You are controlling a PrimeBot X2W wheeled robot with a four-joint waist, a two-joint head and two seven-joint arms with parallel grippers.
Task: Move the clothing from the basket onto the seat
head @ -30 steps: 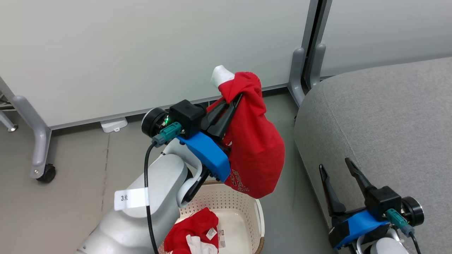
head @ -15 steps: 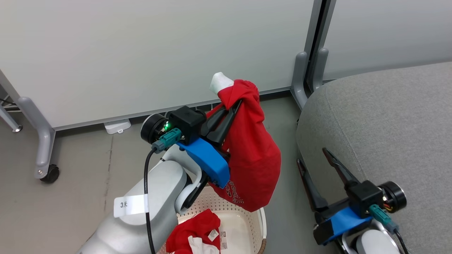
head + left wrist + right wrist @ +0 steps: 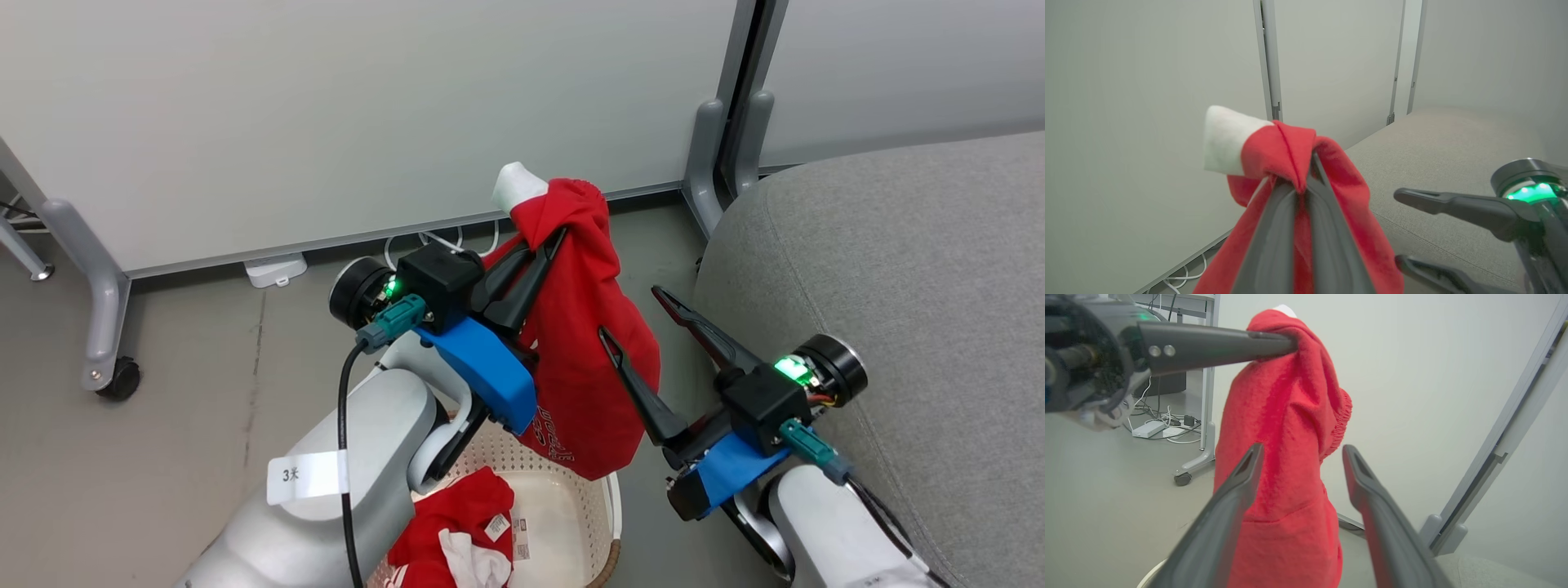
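Head view: left gripper point(image 3: 557, 235) clamps clothing point(image 3: 586, 351) above basket point(image 3: 504, 451)

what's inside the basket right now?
Inside the basket: a crumpled red garment with white trim and tags, plus a label sticker on the bare bottom. The left forearm covers its left part.

Head cam looks down from high up — basket point(image 3: 531, 465) near, seat point(image 3: 898, 269) right. Left wrist cam hugs the red garment point(image 3: 1286, 151), facing the far wall point(image 3: 1147, 122); right wrist cam eyes it from the right — all three share it.
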